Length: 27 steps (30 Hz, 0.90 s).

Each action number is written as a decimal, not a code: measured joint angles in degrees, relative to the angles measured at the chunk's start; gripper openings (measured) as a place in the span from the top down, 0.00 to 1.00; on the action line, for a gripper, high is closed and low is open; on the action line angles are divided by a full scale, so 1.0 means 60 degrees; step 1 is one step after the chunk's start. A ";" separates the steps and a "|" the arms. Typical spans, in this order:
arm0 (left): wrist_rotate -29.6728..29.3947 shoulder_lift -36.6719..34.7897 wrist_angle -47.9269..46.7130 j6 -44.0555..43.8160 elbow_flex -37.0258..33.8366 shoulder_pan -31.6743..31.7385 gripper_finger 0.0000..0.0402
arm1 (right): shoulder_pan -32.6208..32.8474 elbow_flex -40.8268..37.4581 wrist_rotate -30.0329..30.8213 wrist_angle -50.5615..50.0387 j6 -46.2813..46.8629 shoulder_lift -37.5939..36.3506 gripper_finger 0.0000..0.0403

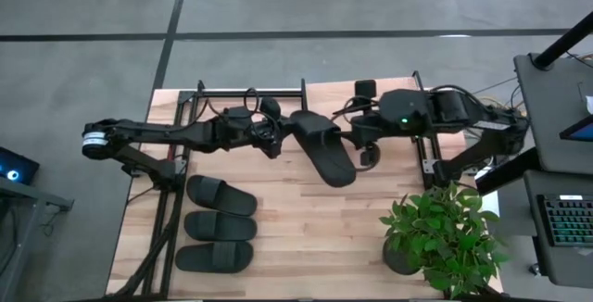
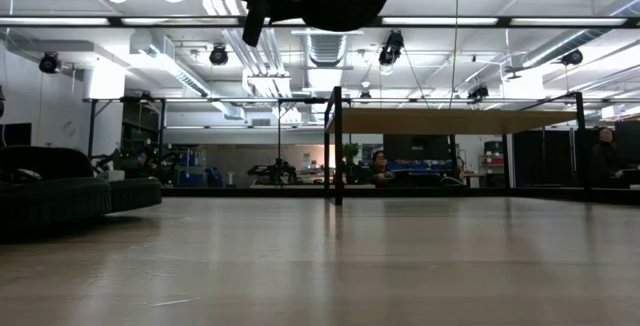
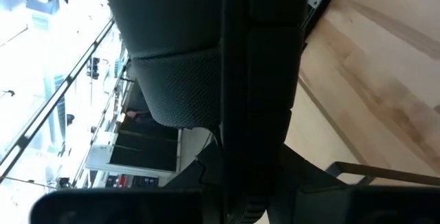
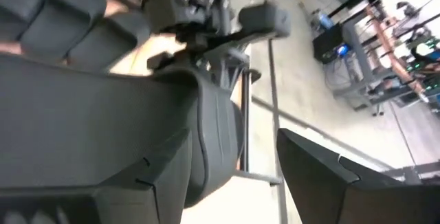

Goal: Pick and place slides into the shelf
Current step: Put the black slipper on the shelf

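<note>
One black slide (image 1: 326,149) hangs in the air above the table's middle, between my two grippers. My left gripper (image 1: 274,137) is shut on the end of it toward the table's left. My right gripper (image 1: 366,146) stands open at its other side, and the slide's rounded edge (image 4: 214,138) lies between the spread fingers (image 4: 323,176). Three more slides (image 1: 220,195) lie soles down in a row near the table's left near corner. The shelf (image 2: 450,121) stands at the far edge on its black frame (image 1: 250,90). My left gripper holds the slide by the end toward the table's left (image 1: 298,126), coming level from the left. One finger (image 3: 256,93) lies against the textured sole (image 3: 180,80); the other is on the slide's opposite side. The slide is lifted clear and sticks out past the fingers toward the right. My right gripper is open around the slide's rounded edge; whether a finger touches it I cannot tell.
A potted plant (image 1: 440,237) stands at the table's right near corner. The shelf's black side frames (image 1: 182,117) run along the table's left and right edges. Bare wood (image 1: 315,237) lies between the three slides and the plant.
</note>
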 joint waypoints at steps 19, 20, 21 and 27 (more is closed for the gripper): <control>0.0049 0.0585 0.0055 0.0504 0.0728 -0.0005 0.92 | -0.0378 0.2450 0.0003 -0.2675 -0.0308 0.1838 0.49; 0.0052 0.0610 0.0062 0.0509 0.0778 -0.0005 0.92 | -0.0378 0.2457 0.0000 -0.2729 -0.0311 0.1839 0.49; 0.0049 0.0632 0.0069 0.0524 0.0821 -0.0005 0.92 | -0.0378 0.2457 0.0003 -0.2774 -0.0317 0.1838 0.49; 0.0049 0.0697 0.0054 0.0735 0.0896 -0.0005 0.92 | -0.0378 0.2465 0.0095 -0.2927 -0.0246 0.1818 0.49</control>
